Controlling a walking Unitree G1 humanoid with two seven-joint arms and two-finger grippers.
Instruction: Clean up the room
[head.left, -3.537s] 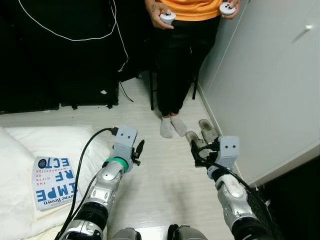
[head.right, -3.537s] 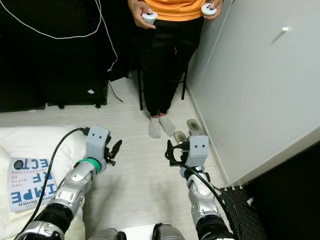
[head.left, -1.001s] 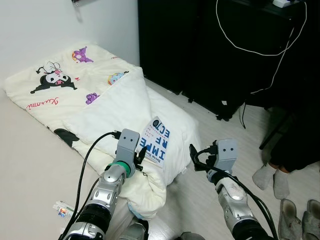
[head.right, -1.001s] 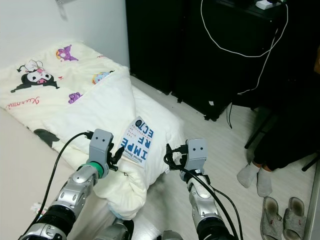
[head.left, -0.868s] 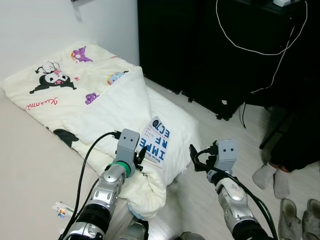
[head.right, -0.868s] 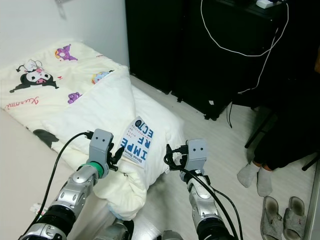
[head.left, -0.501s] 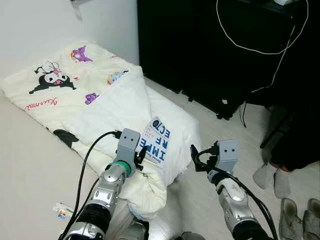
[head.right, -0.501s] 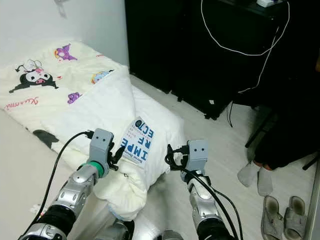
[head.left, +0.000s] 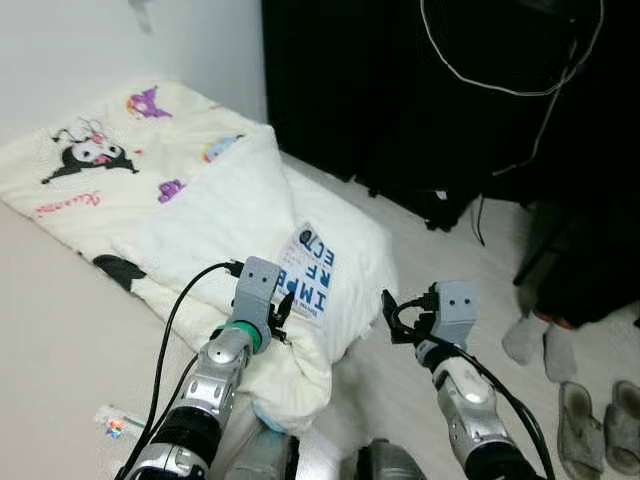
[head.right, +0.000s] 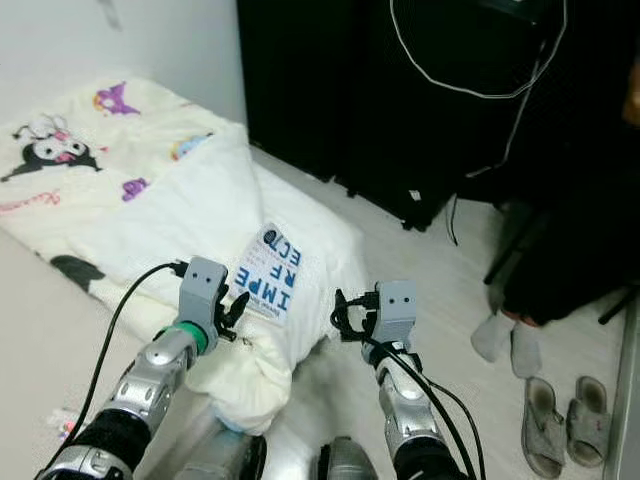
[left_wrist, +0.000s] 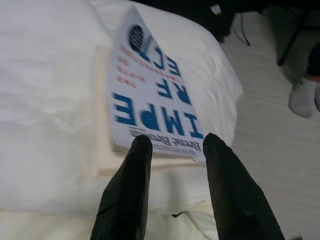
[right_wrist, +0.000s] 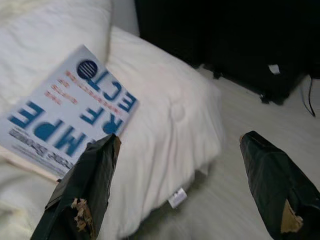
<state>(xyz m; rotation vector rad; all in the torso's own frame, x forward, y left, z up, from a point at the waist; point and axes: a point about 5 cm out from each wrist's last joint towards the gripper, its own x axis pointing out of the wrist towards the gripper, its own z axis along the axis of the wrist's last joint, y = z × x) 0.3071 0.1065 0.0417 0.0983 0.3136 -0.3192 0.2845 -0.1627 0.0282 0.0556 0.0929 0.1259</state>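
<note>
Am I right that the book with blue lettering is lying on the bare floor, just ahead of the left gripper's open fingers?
Not quite: the book lies on the white pillow, not the floor, as the left wrist view shows. It is just ahead of the left gripper, whose fingers are open.

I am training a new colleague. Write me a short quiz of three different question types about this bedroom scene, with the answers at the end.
1. True or false: the book lies on the white pillow.
2. Multiple choice: which gripper is nearest the book? A) the left gripper B) the right gripper C) both equally far
3. Fill in: the pair of slippers stands on the ____, to the robot's right.

Key
1. True. It lies flat, cover up, blue letters showing.
2. A. In the left wrist view its open fingers point at the book's near edge, not yet touching. The right gripper is open too, over the floor beside the pillow.
3. floor
</note>
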